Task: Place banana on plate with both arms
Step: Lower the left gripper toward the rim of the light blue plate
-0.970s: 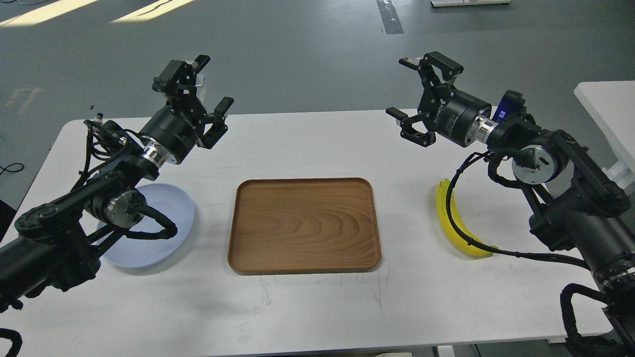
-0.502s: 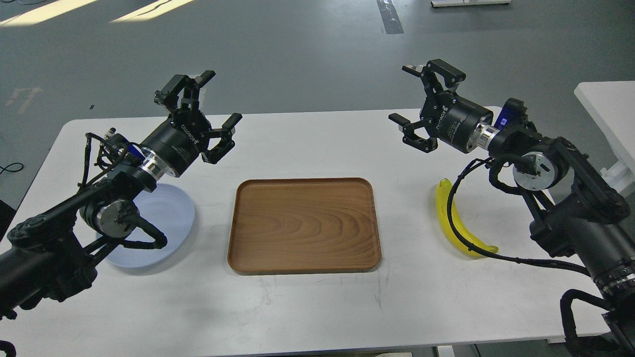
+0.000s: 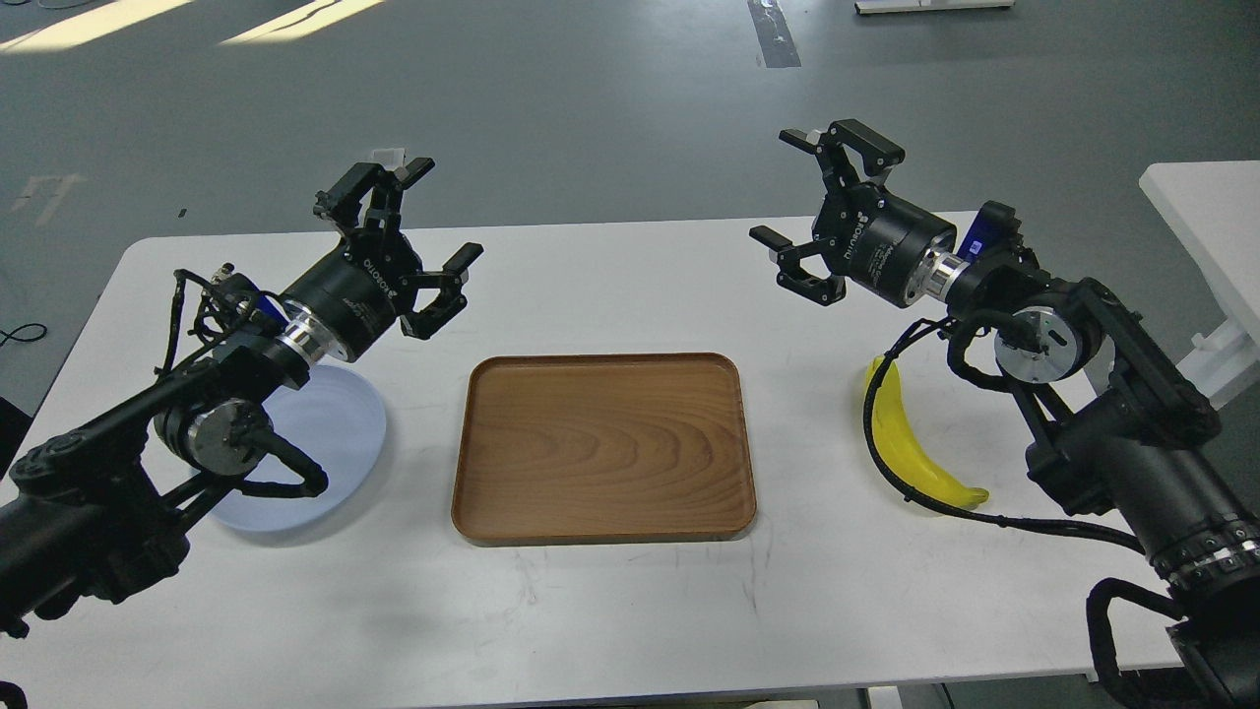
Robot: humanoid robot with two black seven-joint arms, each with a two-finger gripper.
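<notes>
Banana (image 3: 911,448): lying flat on the white table (image 3: 630,611), below and nearer the camera than the right gripper (image 3: 822,212), well apart from it; a black cable is crossing in front of it.
Long axis: running from far to near, curving toward the right arm's base.
Nearer arm: the right one, by my judgement; the left gripper (image 3: 409,246) is sitting far across the table.
Right gripper: hanging with fingers spread wide, gripping nothing.
Left gripper: likewise gaping wide, carrying nothing, hovering just beyond the plate (image 3: 330,433).
Plate: lying under the left forearm, holding nothing visible.
Wooden tray (image 3: 602,448): sitting between the grippers, holding nothing.
Coming move: the right gripper is likely needing to drop down and back onto the banana.
</notes>
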